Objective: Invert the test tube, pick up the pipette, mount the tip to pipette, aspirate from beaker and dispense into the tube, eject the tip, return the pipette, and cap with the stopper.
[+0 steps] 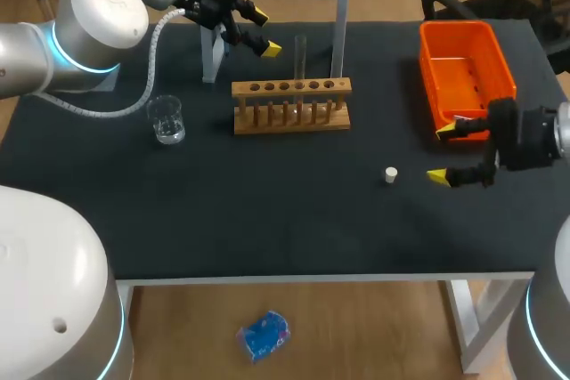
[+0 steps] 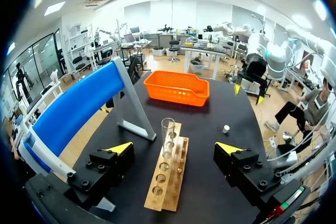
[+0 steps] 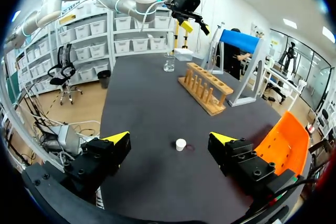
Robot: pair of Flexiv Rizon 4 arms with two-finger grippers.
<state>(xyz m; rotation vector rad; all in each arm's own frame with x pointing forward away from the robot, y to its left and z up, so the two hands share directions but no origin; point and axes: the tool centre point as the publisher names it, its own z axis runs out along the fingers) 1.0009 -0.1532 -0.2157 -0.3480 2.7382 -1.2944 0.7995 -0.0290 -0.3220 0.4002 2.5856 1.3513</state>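
Our left claw [image 1: 265,32] hangs above the back of the desk [image 1: 267,220] with its fingers spread wide and nothing between them. The glass beaker [image 1: 166,119] stands well off from this claw, down on the desk toward our own base. We judge it light enough to slide if it is nudged. Ahead of and below the left claw is the wooden rack [image 1: 291,106], running away between the lines of its two fingers. The test tube [image 1: 300,55] stands upright in one of its middle holes, mouth upward, with most of its length bare above the wood. We take the tube to be thin, clear glass: very light, stiff, smooth enough to slip and easy to crack. The place to hold it would be the bare stretch above the rack and below the rim. We would close on it gently from both sides and draw it straight up so it does not bind in the hole. Farther right, the small white stopper [image 1: 391,174] sits alone on the desk, a little ahead of the right claw [image 1: 443,155] and roughly in line with the gap between its fingers. It looks tiny and almost weightless, likely to tip or skate away, so its sides are where we would pinch it. The right claw is also wide open and empty, well above the desk. The orange bin [image 1: 465,77] lies just beside it.
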